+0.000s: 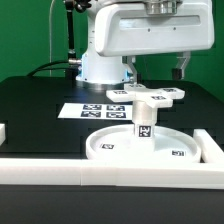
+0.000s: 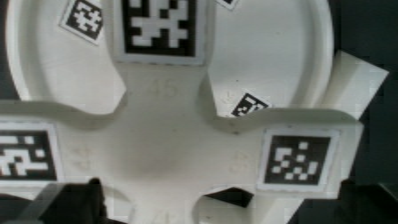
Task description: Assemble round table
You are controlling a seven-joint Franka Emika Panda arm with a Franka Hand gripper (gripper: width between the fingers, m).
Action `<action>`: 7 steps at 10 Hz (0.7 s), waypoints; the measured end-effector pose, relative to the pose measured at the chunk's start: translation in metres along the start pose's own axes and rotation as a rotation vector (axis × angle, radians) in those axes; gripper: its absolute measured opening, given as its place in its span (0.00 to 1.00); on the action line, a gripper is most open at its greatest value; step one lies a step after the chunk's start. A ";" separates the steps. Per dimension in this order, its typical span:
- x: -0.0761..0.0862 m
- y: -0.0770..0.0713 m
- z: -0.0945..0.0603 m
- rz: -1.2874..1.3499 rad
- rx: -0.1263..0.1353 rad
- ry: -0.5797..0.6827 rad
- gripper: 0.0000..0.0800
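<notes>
While your arm point(image 1: 130, 35) hangs bulky and white over the round disc point(image 1: 150, 142), its wrist points straight down at the cross-shaped foot point(image 1: 146, 97). You can see one dark finger point(image 1: 181, 66) above the foot at the exterior view's right; the claw is open, its fingers spread wide apart.

Your disc is smooth white plastic with a raised rim, lying flat on the black table point(image 1: 40, 110) and touching the long white rail point(image 1: 110, 167) in front of it. A short cylindrical post point(image 1: 143, 125) stands upright at the disc's middle, carrying a black-and-white square tag. Your foot sits level on top of the post, its blunt arms spreading outward, each with a tag. Behind the disc lies the flat marker board point(image 1: 92, 110).

Seen from the wrist, the foot point(image 2: 169, 120) fills the picture: glossy, rounded between arms.
</notes>
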State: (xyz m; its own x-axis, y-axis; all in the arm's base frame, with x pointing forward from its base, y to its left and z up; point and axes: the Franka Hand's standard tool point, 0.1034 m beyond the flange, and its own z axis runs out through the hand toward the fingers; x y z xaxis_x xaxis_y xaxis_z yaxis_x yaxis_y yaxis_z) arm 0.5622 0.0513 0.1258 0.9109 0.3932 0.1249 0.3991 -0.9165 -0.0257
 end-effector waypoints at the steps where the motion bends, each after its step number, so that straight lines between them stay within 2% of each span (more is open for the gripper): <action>1: 0.000 0.001 0.000 -0.060 -0.003 -0.002 0.81; 4: 0.000 0.011 0.002 -0.468 -0.001 -0.024 0.81; 7: -0.002 0.018 0.002 -0.670 -0.010 -0.040 0.81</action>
State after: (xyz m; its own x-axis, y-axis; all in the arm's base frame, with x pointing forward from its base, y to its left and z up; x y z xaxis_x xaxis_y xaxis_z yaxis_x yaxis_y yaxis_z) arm 0.5680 0.0341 0.1228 0.4701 0.8796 0.0735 0.8788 -0.4742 0.0535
